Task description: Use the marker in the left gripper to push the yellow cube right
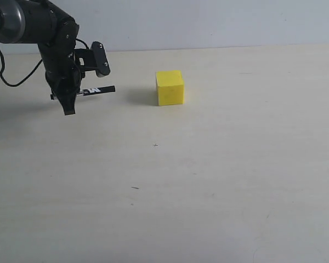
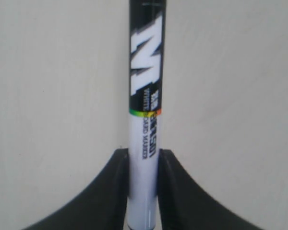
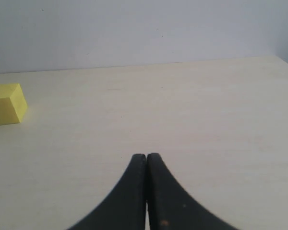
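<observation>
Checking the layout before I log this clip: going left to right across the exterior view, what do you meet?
left gripper, its fingers shut on the pen → marker sticking out to the right → bare gap of table → yellow cube

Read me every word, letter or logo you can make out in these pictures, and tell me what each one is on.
"M": large white letter on the black part of the marker.
"WHITE BOARD MARKER", probably: small print below the M, blurred.
Bolder print on the white barrel: too blurred to read.
No text on the yellow cube.
</observation>
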Available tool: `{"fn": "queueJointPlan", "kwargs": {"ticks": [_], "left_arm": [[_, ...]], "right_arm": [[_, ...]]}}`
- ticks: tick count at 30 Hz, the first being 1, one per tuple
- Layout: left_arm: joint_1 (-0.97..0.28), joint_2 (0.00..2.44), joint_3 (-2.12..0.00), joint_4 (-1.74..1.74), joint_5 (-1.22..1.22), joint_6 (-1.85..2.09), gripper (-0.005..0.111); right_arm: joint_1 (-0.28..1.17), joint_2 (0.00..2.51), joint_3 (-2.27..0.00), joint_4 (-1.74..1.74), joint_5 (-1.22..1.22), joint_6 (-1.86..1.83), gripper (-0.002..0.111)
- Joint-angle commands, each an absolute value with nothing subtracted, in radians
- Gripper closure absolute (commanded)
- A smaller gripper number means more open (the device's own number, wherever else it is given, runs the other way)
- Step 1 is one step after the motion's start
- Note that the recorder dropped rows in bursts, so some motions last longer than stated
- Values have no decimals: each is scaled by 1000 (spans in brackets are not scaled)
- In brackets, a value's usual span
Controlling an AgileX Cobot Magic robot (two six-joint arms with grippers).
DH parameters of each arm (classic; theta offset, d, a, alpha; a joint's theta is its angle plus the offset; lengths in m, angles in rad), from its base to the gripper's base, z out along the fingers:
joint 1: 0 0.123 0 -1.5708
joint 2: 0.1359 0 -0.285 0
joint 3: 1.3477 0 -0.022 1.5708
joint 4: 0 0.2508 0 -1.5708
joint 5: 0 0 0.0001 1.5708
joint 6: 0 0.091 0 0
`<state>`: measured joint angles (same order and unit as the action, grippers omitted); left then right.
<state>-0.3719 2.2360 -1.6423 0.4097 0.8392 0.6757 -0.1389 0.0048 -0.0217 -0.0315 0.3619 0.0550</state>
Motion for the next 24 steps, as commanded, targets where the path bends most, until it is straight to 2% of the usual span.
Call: {"fn": "queueJointPlan", "kwargs": {"ticks": [1, 10, 24], "left_arm": [[-369, 2223, -1640, 411, 808, 672, 107], [-369, 2223, -1640, 412, 697, 680, 107], [-369, 2223, -1640, 416, 659, 680, 107]], "right_arm": [[-147, 0, -18, -32, 359, 53, 108], [-147, 0, -18, -32, 359, 53, 108], [-147, 0, -18, -32, 359, 53, 108]]}}
